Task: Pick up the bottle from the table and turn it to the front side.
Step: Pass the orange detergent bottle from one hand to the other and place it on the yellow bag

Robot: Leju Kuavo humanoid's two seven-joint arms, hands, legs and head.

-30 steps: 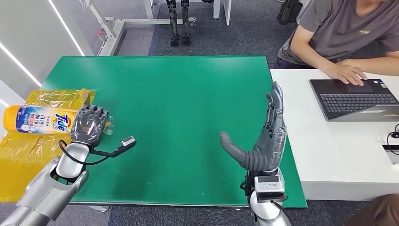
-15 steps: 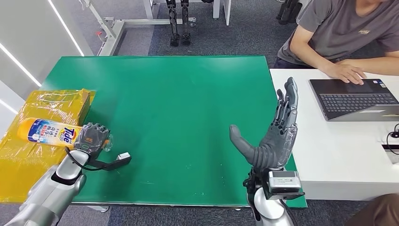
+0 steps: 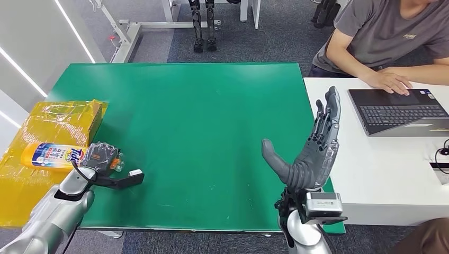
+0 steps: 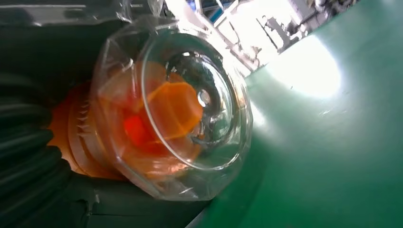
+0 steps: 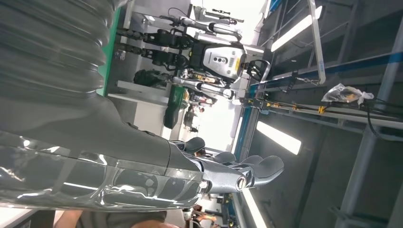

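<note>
An orange Tide bottle with a white and blue label lies on its side at the table's left edge, over the yellow plastic. My left hand grips it near the cap end. In the left wrist view the bottle's clear cap over an orange spout sits right against the dark fingers. My right hand is raised above the table's right edge, fingers straight and spread, thumb out, holding nothing; in the right wrist view the right hand points up into the room.
The green table is bare in the middle. A yellow plastic-wrapped box sits at its left edge. To the right stands a white desk with a laptop, where a person sits with a hand by the keyboard.
My left hand has carried the bottle down and toward me along the table's left edge. My right hand has risen and moved slightly right, still spread.
</note>
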